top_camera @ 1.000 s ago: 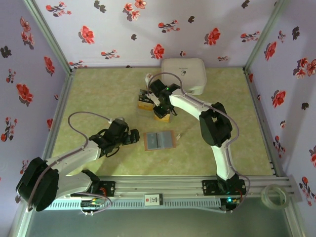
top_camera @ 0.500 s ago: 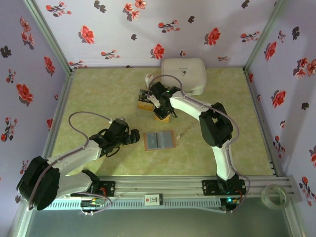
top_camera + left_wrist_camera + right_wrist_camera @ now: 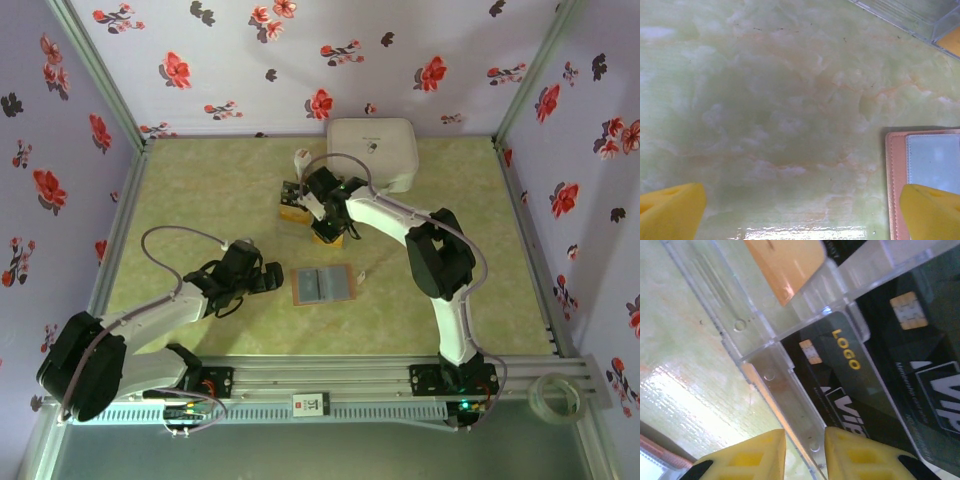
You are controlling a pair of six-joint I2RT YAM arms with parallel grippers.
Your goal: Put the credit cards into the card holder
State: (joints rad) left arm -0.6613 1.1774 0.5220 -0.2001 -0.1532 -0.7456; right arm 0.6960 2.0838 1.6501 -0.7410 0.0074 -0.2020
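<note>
1. Top view.
   - The left claw [image 3: 268,278] sits low over the desk [image 3: 200,200] with its jaws spread wide and nothing in them.
   - The card holder [image 3: 323,285] lies just beyond its tips. It is opened flat with the grey inside up, probably so a card can go straight in.
   - The right claw [image 3: 318,214] is reached down onto the credit cards [image 3: 292,208], which lie right under and beside it.
   - The white case [image 3: 372,152] stands beyond this claw, apart from it. The holder is near it, on its base side.

2. Left wrist.
   - The yellow fingertips [image 3: 670,212] show in both lower corners with bare desk between them, so the claw is released.
   - The holder's reddish border and grey panel lie just ahead of the right-hand tip.
   - A corner of the clear rack [image 3: 905,15] is well ahead and to the right.
   - Judgement: this claw is parked here to steady the holder when a card comes.

3. Right wrist.
   - The pads [image 3: 745,457] stand narrowly apart, and the rack's clear wall runs into the gap between them.
   - A black card [image 3: 840,370] with a gold "LOGO" and a chip lies just ahead and to the right of the gap, behind that wall.
   - An orange card [image 3: 785,265] is farther ahead, in the next compartment.
   - I cannot tell whether the pads pinch a card edge, the wall, or nothing.
   - Judgement: the step in hand is the pick of a card. The rack keeps the cards sorted with an edge on offer. The risk is clamping the wall along with the card.
</note>
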